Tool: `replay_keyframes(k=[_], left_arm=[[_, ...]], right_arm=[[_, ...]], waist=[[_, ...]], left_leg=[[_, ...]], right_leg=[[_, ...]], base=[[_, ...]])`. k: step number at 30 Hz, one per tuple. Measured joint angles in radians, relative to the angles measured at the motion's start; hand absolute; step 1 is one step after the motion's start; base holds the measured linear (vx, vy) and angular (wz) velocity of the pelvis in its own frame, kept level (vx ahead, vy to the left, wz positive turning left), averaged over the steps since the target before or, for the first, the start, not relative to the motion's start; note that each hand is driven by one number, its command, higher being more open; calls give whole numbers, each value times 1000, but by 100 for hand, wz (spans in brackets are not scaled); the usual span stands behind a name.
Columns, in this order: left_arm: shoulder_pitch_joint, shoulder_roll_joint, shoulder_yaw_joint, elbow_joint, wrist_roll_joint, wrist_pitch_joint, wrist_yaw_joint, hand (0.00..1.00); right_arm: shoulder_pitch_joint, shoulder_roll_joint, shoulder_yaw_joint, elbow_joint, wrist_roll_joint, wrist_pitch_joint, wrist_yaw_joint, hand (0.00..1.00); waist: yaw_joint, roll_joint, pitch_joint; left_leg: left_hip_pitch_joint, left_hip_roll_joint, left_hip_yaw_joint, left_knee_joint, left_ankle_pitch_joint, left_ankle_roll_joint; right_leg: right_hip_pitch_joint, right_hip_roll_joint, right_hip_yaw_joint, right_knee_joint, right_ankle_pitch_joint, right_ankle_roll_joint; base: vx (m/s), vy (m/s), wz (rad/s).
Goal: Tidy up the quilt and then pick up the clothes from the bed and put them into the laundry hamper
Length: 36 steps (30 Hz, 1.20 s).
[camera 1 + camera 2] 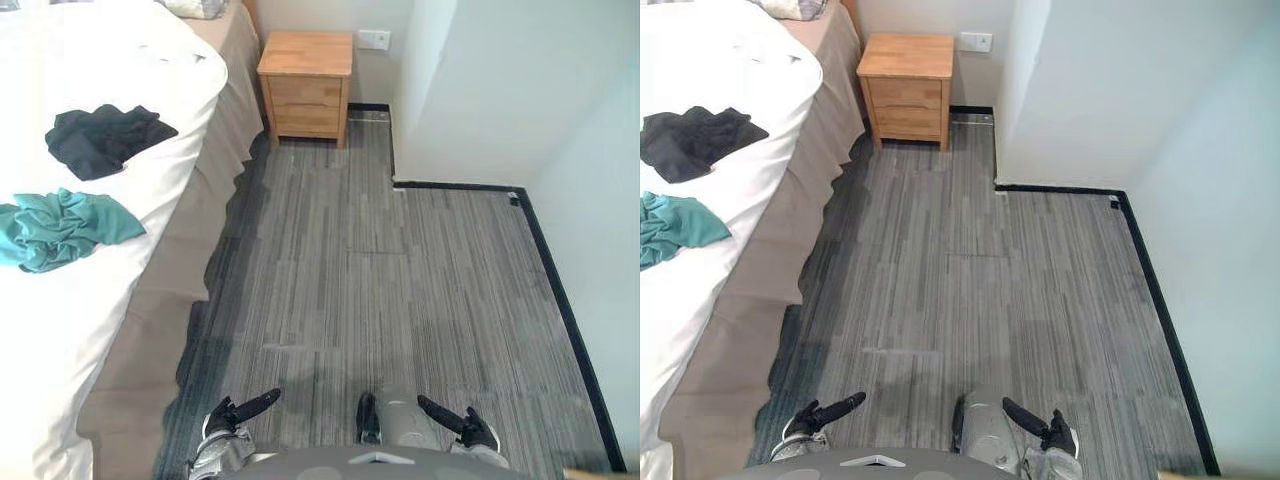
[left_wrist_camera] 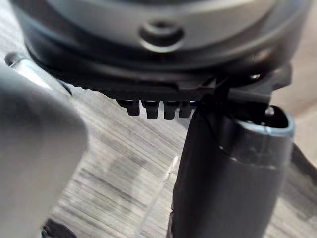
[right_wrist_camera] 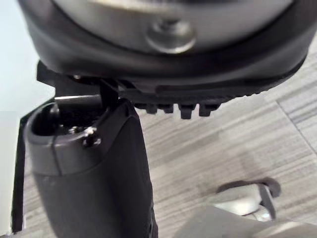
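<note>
The bed with its white quilt runs along the robot's left, its long axis heading toward the wooden nightstand. On the quilt lie a teal garment and, beyond it, a black garment, both ahead-left of the nearer left hand. It and the right hand hang low, fingers straight, empty.

The green garment runs off the view's left edge (so does the quilt).

Matt wood nightstand; quilt & clothes soft cloth
</note>
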Motion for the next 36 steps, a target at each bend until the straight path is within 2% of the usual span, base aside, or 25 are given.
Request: replay_keyframes(k=[1, 2, 3, 5, 7, 8, 10, 11, 12, 14, 16, 17, 18, 19, 20, 21, 23, 24, 27, 29, 30, 31, 32, 34, 36], left_arm=[[0, 0, 5, -1, -5, 0, 0, 100], [-1, 5, 4, -7, -28, 0, 1, 100], [-3, 8, 1, -25, -39, -1, 2, 100], [-2, 11, -8, -47, -45, -12, 3, 100], [-3, 15, -28, -56, -66, -26, 3, 100], [-11, 29, -36, -55, -87, -24, 9, 100], [-10, 42, -79, -53, -101, -26, 17, 100], [-10, 44, -97, -47, -103, -28, 19, 100], [-27, 57, -100, -35, -100, -25, 18, 100], [-39, 66, -116, -30, -65, -29, 15, 100], [-41, 77, -110, -24, -66, -21, 8, 100], [-41, 88, -111, -11, -66, -21, 9, 100], [-41, 95, -114, 0, -66, -17, 14, 100], [-39, 106, -120, 12, -62, -12, 14, 100], [-37, 115, -126, 22, -61, -6, 14, 100], [-33, 128, -141, 43, -45, 3, 15, 100], [-25, 131, -170, 54, -20, 4, 15, 100], [-23, 136, -198, 54, -20, 2, 11, 100], [-24, 128, -207, 54, -22, 5, 9, 100], [-24, 119, -221, 51, -22, 2, 10, 100], [-24, 117, -223, 50, -22, 0, 10, 100], [-21, 101, -202, 48, -22, 0, 11, 100], [-18, 78, -168, 42, -23, 1, 11, 100], [-10, 40, -85, 29, -23, -2, 4, 100], [3, 24, -70, 19, -25, -3, 7, 100]], right_arm=[[1, -2, 1, 0, 0, 0, 0, 100], [2, -3, 5, 2, 2, 0, -3, 100], [3, 1, 21, 4, 2, 0, -6, 100], [8, 9, 29, 14, 2, 1, -5, 100], [-13, 3, 28, 48, 1, 6, -3, 100], [-36, 4, 26, 84, 1, 10, -6, 100], [-41, 9, 19, 101, 1, 10, -5, 100], [-37, 7, 13, 101, 0, 10, 0, 100], [-40, 23, 16, 112, 0, 11, 0, 100], [-44, 26, 17, 110, -2, 5, 5, 100], [-39, 42, 5, 117, -3, 7, 2, 100], [-37, 55, -10, 118, -3, 6, 0, 100], [-33, 53, -9, 120, -3, 5, 3, 100], [-31, 55, -9, 120, -3, 5, 6, 100], [-30, 56, -9, 120, -3, 5, 9, 100], [-25, 55, -7, 118, -3, 6, 14, 100], [-7, 53, -2, 103, 1, 5, 16, 100], [-3, 59, -9, 82, 13, -8, 17, 100], [-11, 52, -9, 78, 27, -17, 21, 100], [-12, 44, -8, 71, 29, -20, 21, 100], [-13, 43, -8, 68, 29, -20, 21, 100], [-9, 42, -7, 56, 31, -20, 22, 100], [-11, 34, -6, 54, 26, -18, 25, 100], [-23, 11, 25, 48, 24, -12, 4, 100], [-21, 5, 22, 51, 25, -6, -3, 100]], waist=[[4, -4, 8], [8, 3, 12], [15, -13, 18], [22, -32, 12], [23, -34, 14], [25, -52, 25], [25, -67, 30], [30, -61, 29], [40, -89, 24], [38, -99, 20], [43, -121, 10], [45, -140, 6], [43, -150, 10], [35, -155, 13], [25, -154, 16], [5, -155, 17], [-13, -141, 13], [-18, -138, 15], [-35, -124, 22], [-40, -95, 27], [-40, -94, 26], [-41, -89, 25], [-38, -69, 27], [-12, -52, 28], [-26, -36, 27]], left_leg=[[-46, 11, 3, 107, 28, -22], [-123, 28, 56, 283, 4, -16], [-182, 40, 134, 373, -46, 2], [-275, 35, 225, 370, -114, 27], [-357, 13, 292, 266, -183, 37], [-371, -38, 336, 108, -215, 60], [-368, -118, 398, -259, -146, 102], [-364, -144, 406, -465, 15, 145], [-345, -178, 433, -490, 41, 180], [-366, -179, 435, -456, -5, 201], [-340, -195, 457, -447, -36, 231], [-289, -220, 474, -485, -51, 243], [-215, -243, 480, -526, -81, 240], [-156, -260, 479, -550, -102, 240], [-121, -269, 476, -563, -117, 237], [-54, -280, 465, -577, -142, 230], [42, -284, 443, -626, -158, 223], [107, -280, 418, -665, -161, 217], [170, -243, 365, -688, -176, 193], [194, -182, 310, -698, -199, 166], [197, -173, 299, -703, -206, 156], [198, -155, 273, -706, -226, 134], [202, -130, 260, -707, -234, 120], [194, -121, 257, -658, -215, 112], [186, -116, 223, -561, -214, 111]], right_leg=[[42, 15, -1, -33, 2, -5], [134, 35, 0, -99, 11, -20], [219, 37, 5, -167, 13, -21], [331, 27, 10, -267, 17, -14], [416, 18, 17, -337, 25, -1], [457, -13, 23, -351, 26, 1], [505, -57, 29, -369, 26, 2], [534, -66, 43, -397, 24, 4], [554, -93, 73, -420, 39, 18], [527, -98, 122, -423, 127, 28], [506, -124, 197, -365, 186, 50], [466, -139, 241, -254, 208, 71], [414, -151, 278, -69, 242, 124], [357, -156, 310, 101, 294, 203], [315, -154, 330, 221, 305, 229], [238, -157, 319, 425, 300, 225], [132, -191, 214, 558, 237, 156], [65, -212, 129, 533, 134, 129], [13, -183, 45, 294, 52, 93], [-31, -114, 78, -53, 84, 107], [-46, -109, 99, -133, 109, 111], [-61, -106, 128, -203, 229, 123], [-61, -84, 132, -190, 268, 112], [-112, -94, 123, -10, 137, 77], [-78, -113, 87, 50, 63, 61]], base=[[387, -243, -12], [397, -182, -19], [397, -168, -18], [395, -126, -4], [561, -44, -11], [629, 38, -24], [538, 76, -29], [544, 127, -42], [550, 128, -35], [546, 169, -13], [548, 210, -7], [596, 222, -18], [574, 209, -19], [458, 165, -11], [337, 98, 9], [400, 98, 25], [449, 64, 35], [515, -34, 45], [372, -123, 61], [342, -259, 84], [338, -322, 88], [381, -381, 71], [396, -393, 53], [401, -414, 26], [344, -355, 59]])
